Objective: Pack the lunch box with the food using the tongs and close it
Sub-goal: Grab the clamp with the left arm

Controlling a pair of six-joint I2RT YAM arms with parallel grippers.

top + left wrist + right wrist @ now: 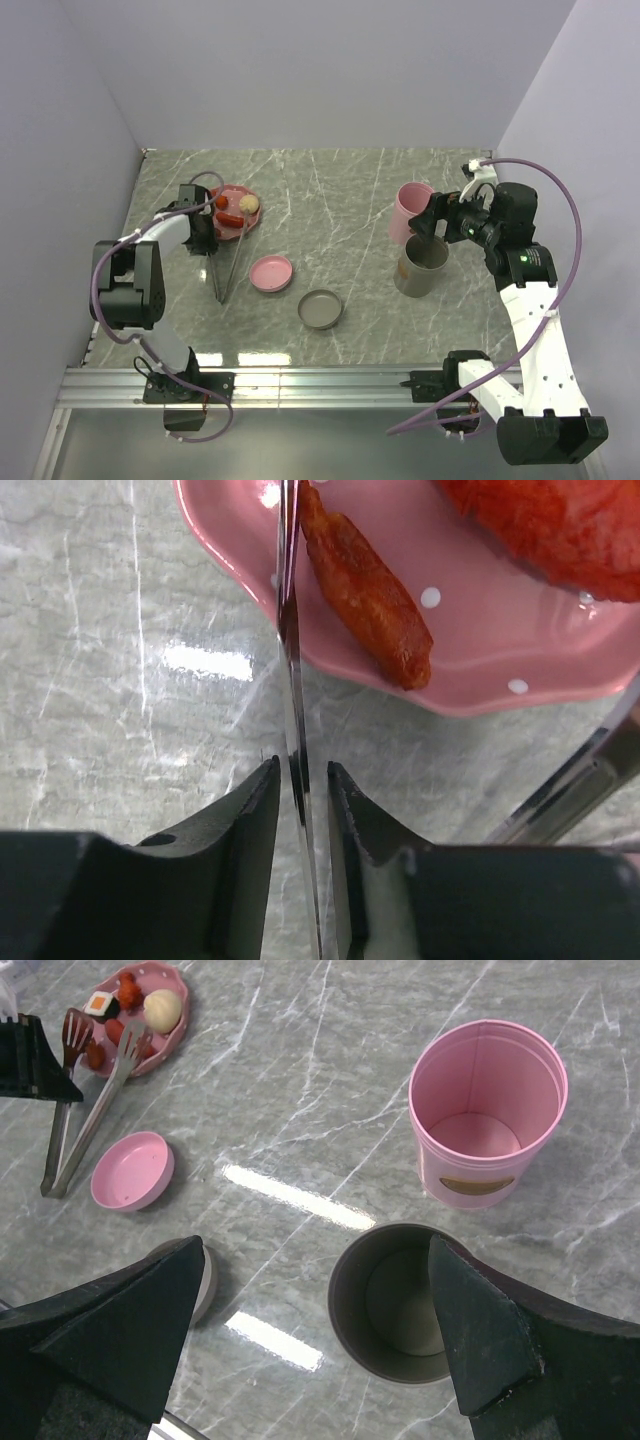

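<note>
Nearest on the counter (pixel 330 200), the grey lid (pixel 320 309) and the pink lid (pixel 271 272) lie open side up, close together but apart, both off their tubs. Nothing is packed yet, so I judge the task barely begun and the step in hand to be picking up the tongs (pixel 228 270).

Their joined end lies just left of the pink lid, and the two arms run away from me to the pink dotted plate (pixel 232 192). My left gripper (pixel 302 765) sits low over them. Its fingers (pixel 250 820) stand narrowly either side of one slim arm, with slivers of space showing, and I cannot tell whether they pinch it. The other arm lies outside them to the right. Squeezing food needs both arms under control, so I would make sure the hold is square and firm. I would then lift straight up, because the tips rest on the plate rim beside a red sausage (pixel 370 600) and a dragging lift could shove the plate.

On the right, my right gripper (pixel 315 1250) hangs released, fingers spread wide, over the empty olive-grey tub (pixel 395 1305). Just beyond it stands the pink tub (pixel 487 1110), also empty.

Farthest left, the plate holds the sausages, a beige ball (pixel 162 1007) and a sushi roll (pixel 102 1003).
</note>
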